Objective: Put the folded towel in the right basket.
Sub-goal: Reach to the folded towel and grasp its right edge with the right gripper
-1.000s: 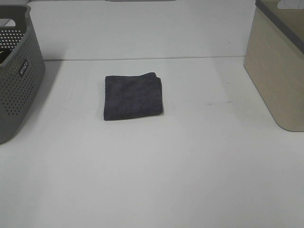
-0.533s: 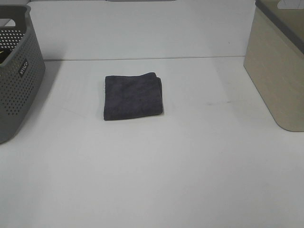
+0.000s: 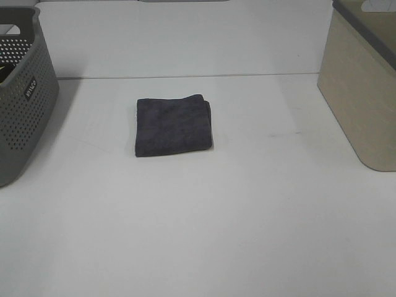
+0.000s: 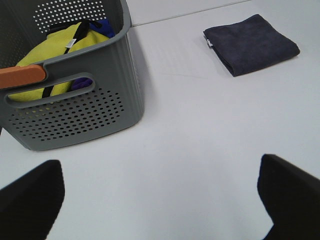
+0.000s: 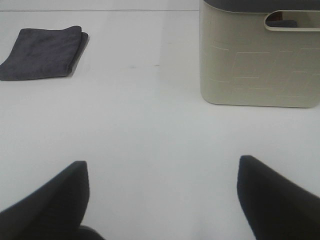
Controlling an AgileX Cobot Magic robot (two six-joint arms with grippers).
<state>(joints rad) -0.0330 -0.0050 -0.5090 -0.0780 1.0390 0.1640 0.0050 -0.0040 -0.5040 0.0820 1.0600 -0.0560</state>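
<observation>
Your folded towel [image 3: 174, 125] lies flat on the worktop [image 3: 204, 235], a little left of the middle in the high view. It is a dark grey square whose layered edge faces the right basket [image 3: 362, 99] and it is well apart from that basket, with nothing touching it. No arm shows in the high view. Both wrist views show the left jaws and the right jaws standing wide apart, holding nothing, and far back from the cloth. I judge the step in hand to be the reach and pick, and the right arm looks the better choice because it shares its side with the target. Bring those jaws straight down over the layered edge and close on every layer at once, so the fold holds and no single ply peels away. The towel is soft and will sag, so bite deep rather than at a corner. The beige basket has a tall solid wall with a dark rim, so lift the hanging cloth well above that rim before you cross it and let go only once it is inside. You cannot tell from here what already lies in it. The grey perforated left basket [image 3: 25, 105] sits on the far side with a yellow bundle [image 4: 55, 57] in it, clear of your route. The bare worktop between towel and target holds no obstacle.
</observation>
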